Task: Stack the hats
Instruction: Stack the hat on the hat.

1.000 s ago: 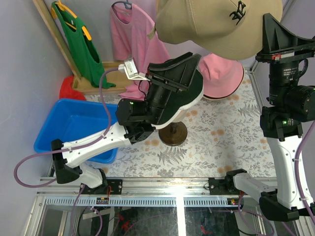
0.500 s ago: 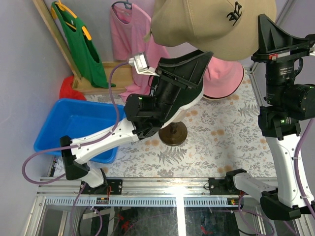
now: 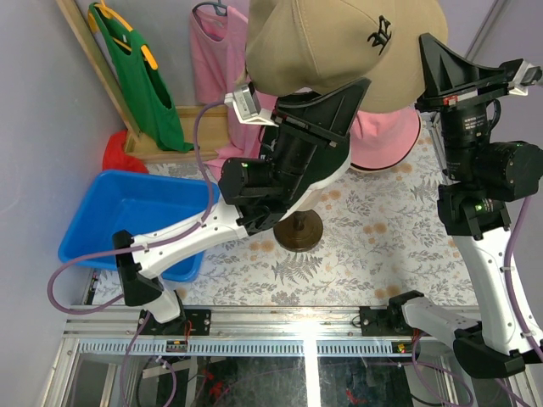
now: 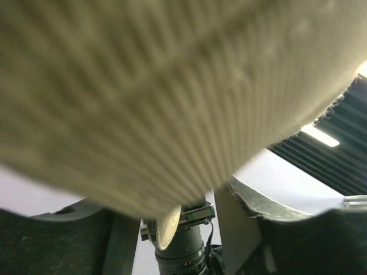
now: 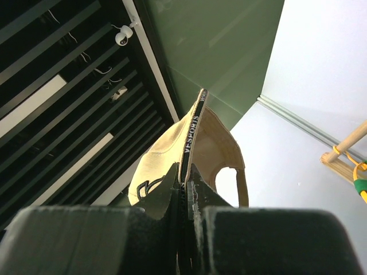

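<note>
The tan cap (image 3: 339,38) with dark lettering hangs high above the table, close to the top camera. My right gripper (image 3: 426,49) is shut on its rim; the right wrist view shows the rim band pinched between my fingers (image 5: 184,179), with the cap (image 5: 166,154) above. My left gripper (image 3: 339,91) is open just under the cap's crown, and the cap's fabric (image 4: 143,86) fills the left wrist view above my spread fingers (image 4: 287,229). The pink bucket hat (image 3: 390,131) lies at the back right. A dark cap (image 3: 338,165) sits partly hidden under my left arm.
A round brown stand base (image 3: 297,231) is on the patterned cloth under my left arm. A blue bin (image 3: 127,216) stands at the left. A pink shirt (image 3: 216,59) and a green shirt (image 3: 136,76) hang at the back wall.
The right gripper has carried the tan cap to the left. The left arm has risen and moved right, bringing its open fingers under the cap.
</note>
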